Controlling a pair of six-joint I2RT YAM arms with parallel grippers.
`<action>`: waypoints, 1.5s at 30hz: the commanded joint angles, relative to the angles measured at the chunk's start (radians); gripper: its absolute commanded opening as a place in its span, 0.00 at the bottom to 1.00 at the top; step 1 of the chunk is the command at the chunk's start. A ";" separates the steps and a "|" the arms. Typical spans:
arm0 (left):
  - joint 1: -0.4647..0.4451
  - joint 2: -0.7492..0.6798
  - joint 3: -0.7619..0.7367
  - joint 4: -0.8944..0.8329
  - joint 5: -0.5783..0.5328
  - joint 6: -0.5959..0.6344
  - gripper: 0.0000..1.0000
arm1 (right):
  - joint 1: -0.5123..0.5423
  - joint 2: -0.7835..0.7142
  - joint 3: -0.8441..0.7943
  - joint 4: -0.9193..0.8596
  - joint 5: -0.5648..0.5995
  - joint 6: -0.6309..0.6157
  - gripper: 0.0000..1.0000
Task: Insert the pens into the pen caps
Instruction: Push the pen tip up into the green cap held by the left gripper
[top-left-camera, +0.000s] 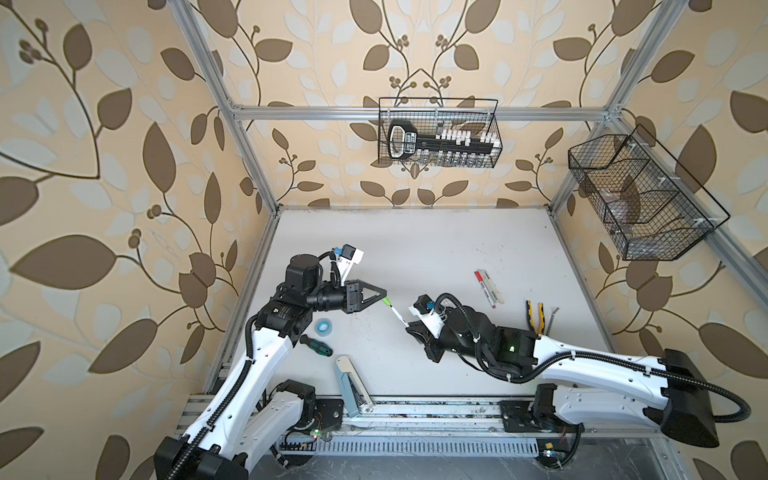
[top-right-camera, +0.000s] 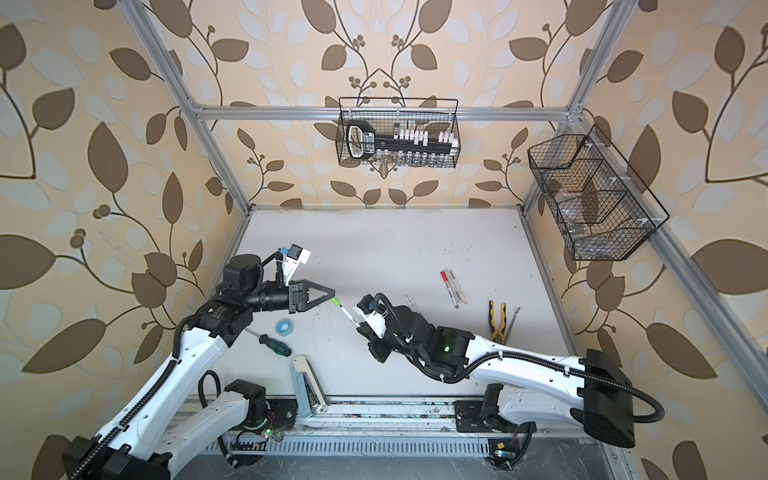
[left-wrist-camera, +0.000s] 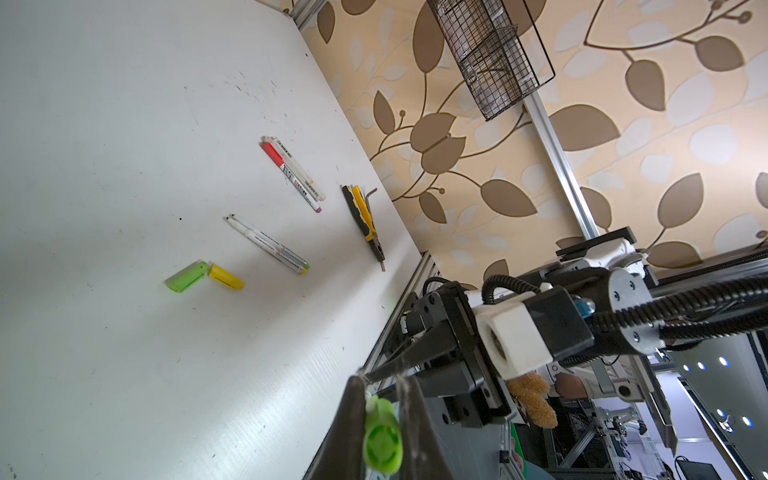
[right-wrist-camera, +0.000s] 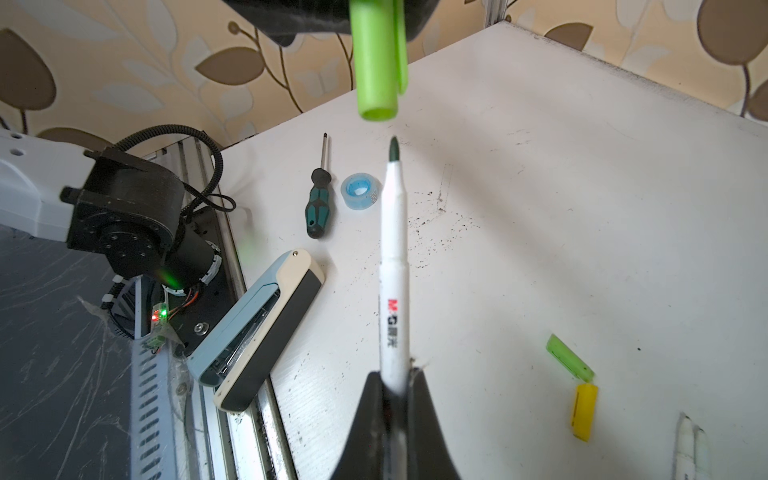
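White table (top-left-camera: 436, 249), green cap (right-wrist-camera: 376, 62) apparently just short of white pen (right-wrist-camera: 393, 249)

held pen (right-wrist-camera: 394, 266): red "M&G", then dark Chinese characters, along the barrel just beyond the fingers (right-wrist-camera: 365, 399) of the right gripper (right-wrist-camera: 395, 374)
lying pens (left-wrist-camera: 272, 245): dark print, too small to read
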 joint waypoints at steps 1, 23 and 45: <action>0.008 0.000 0.014 0.001 -0.013 0.035 0.00 | 0.007 -0.020 0.009 0.014 0.011 -0.025 0.04; -0.021 0.042 0.013 0.012 0.034 0.032 0.00 | 0.007 -0.010 0.036 0.021 0.017 -0.059 0.04; -0.061 0.057 0.059 -0.112 -0.031 0.121 0.00 | -0.019 0.027 0.097 0.006 0.026 -0.086 0.04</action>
